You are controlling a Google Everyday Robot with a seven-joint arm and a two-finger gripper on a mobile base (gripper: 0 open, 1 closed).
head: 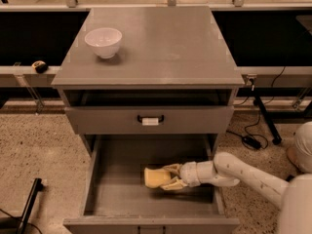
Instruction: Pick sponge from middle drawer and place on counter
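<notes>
Jaws around sponge (155, 178), off drawer walls (91, 179).

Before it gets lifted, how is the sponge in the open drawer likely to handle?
The sponge, at the claw in the middle drawer, looks like foam: probably light and squashy. Its flat block shape suggests it won't roll.

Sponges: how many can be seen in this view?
1. The sponge lies in the middle drawer, held by the gripper reaching from the right. The upper drawer may hide more.
</notes>
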